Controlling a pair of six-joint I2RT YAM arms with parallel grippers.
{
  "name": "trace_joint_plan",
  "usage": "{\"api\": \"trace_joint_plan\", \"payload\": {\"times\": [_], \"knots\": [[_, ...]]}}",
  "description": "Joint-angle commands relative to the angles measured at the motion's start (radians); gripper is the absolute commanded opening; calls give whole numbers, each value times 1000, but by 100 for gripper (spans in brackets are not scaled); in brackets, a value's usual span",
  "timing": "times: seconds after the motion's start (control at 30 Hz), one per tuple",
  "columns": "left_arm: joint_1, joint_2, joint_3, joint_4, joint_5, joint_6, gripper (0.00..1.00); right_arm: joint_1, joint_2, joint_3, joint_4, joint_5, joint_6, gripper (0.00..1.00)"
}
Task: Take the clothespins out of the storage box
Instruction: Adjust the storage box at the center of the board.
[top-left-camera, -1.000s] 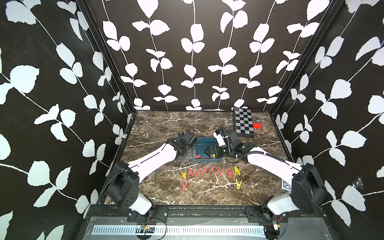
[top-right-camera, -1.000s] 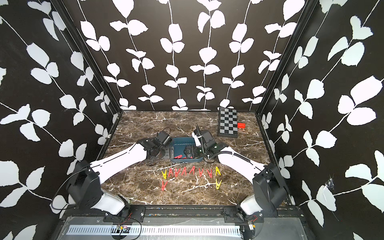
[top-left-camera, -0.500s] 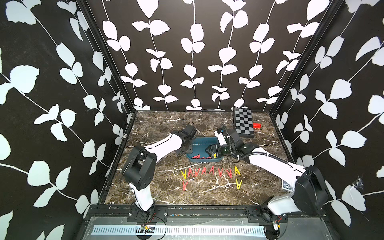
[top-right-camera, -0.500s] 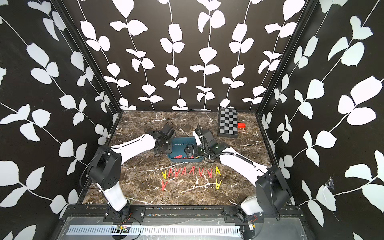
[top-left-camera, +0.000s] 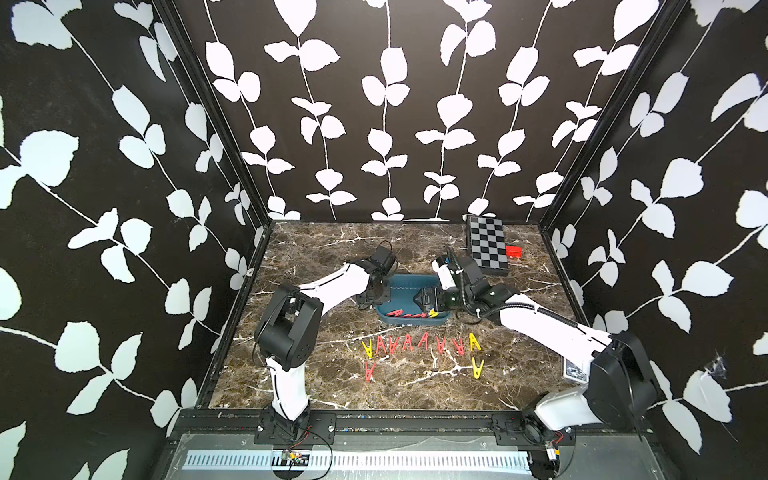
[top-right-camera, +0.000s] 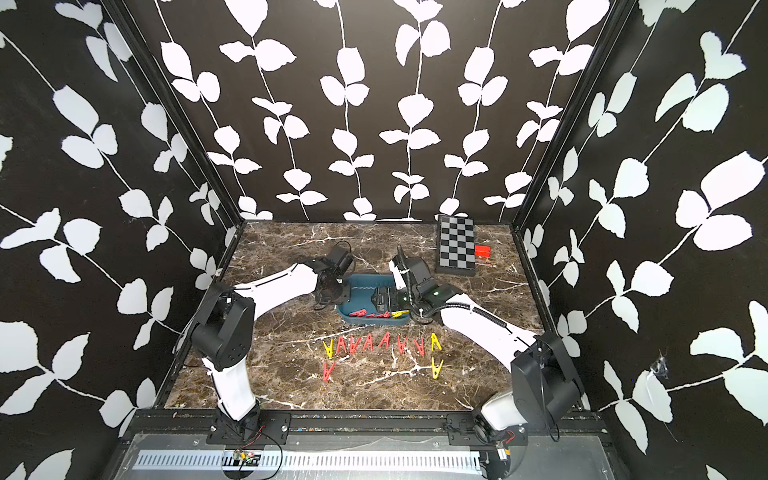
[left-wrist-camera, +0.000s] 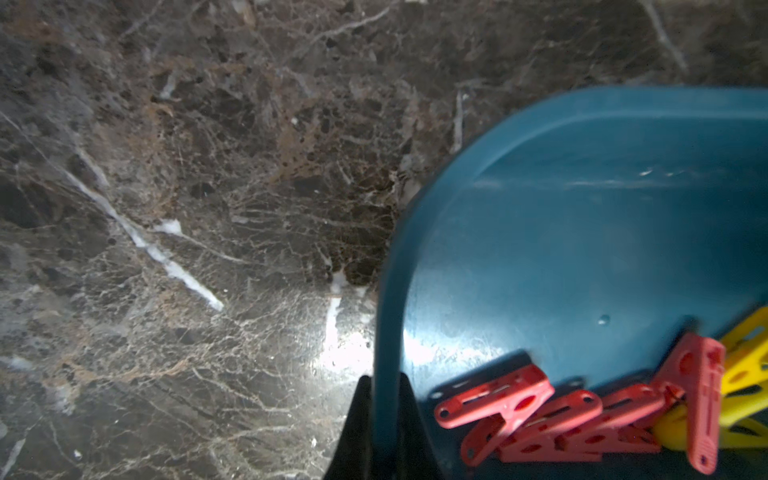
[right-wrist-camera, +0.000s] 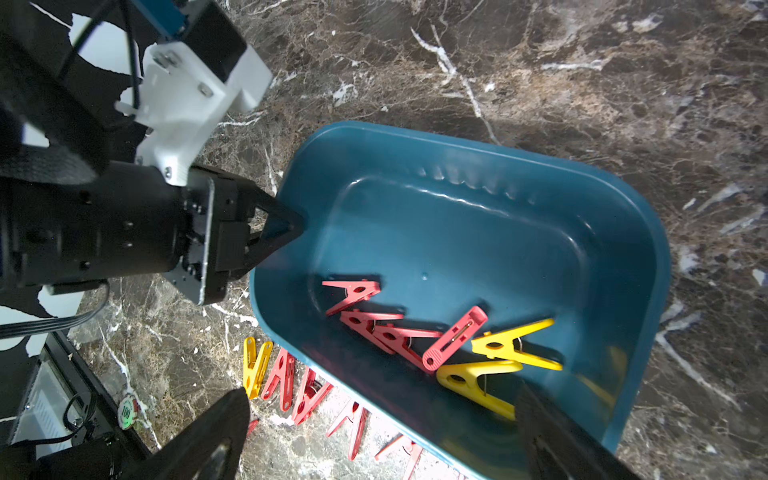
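Six clothespins (right-wrist-camera: 415, 332) lie in the storage box (right-wrist-camera: 457, 216): 4 red, 2 yellow, bunched in a loose heap vs. the box's front long wall, some overlapping. In both top views they show as a red streak w/ a bit of yellow (top-left-camera: 405, 313) (top-right-camera: 372, 313). No lettering is visible on them.

The storage box (top-left-camera: 401, 291) (top-right-camera: 361, 291) sits about mid-table, slightly toward the back. It is dark teal and smooth inside, w/ no label showing.

The left gripper (left-wrist-camera: 384, 415) is clamped on the box's left short wall, one finger inside the rim and one outside. The right wrist view shows the same pinch (right-wrist-camera: 286, 226).

The right gripper (right-wrist-camera: 382, 449) hangs over the box's front right part, jaws spread wide, nothing btwn them.

Other clothespins (top-left-camera: 419, 343) (top-right-camera: 382, 343) lie on the table (top-left-camera: 332, 374) just in front of the box. They form a row of reds w/ a yellow at each end. One red and one yellow lie nearer the front edge.

A round green-white token (right-wrist-camera: 126, 411) marked "100" lies by the table's front edge.

A checkerboard box (top-left-camera: 486, 245) (top-right-camera: 456, 245) lies flat in the back right corner, w/ a red block (top-left-camera: 514, 251) (top-right-camera: 482, 250) just beside it on the right. A small patterned card (top-left-camera: 575, 370) sits near the right edge, print too small to read.
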Motion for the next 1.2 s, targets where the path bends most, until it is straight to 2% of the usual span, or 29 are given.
{"api": "trace_joint_plan", "payload": {"times": [0.0, 0.17, 0.33, 0.57, 0.77, 1.0, 1.17], "knots": [[6, -19, 67, -110, 22, -19, 0, -16, -41, -12, 33, -10, 5, 99], [33, -37, 126, -175, 82, -73, 0, -30, -59, -3, 43, -8, 4, 99], [79, -13, 194, -254, 190, -138, 0, -33, -68, 9, 49, -10, 5, 99], [144, -2, 137, -200, 465, -275, 0, -35, -97, 9, 51, 2, 7, 99], [164, 2, 88, -142, 589, -379, 0, -38, -107, -3, 73, 5, 16, 99], [164, 2, 83, -129, 598, -405, 0, -39, -100, -20, 93, 3, 29, 99], [164, 15, 94, -132, 559, -367, 0, -39, -94, -13, 91, 4, 25, 99]]}}
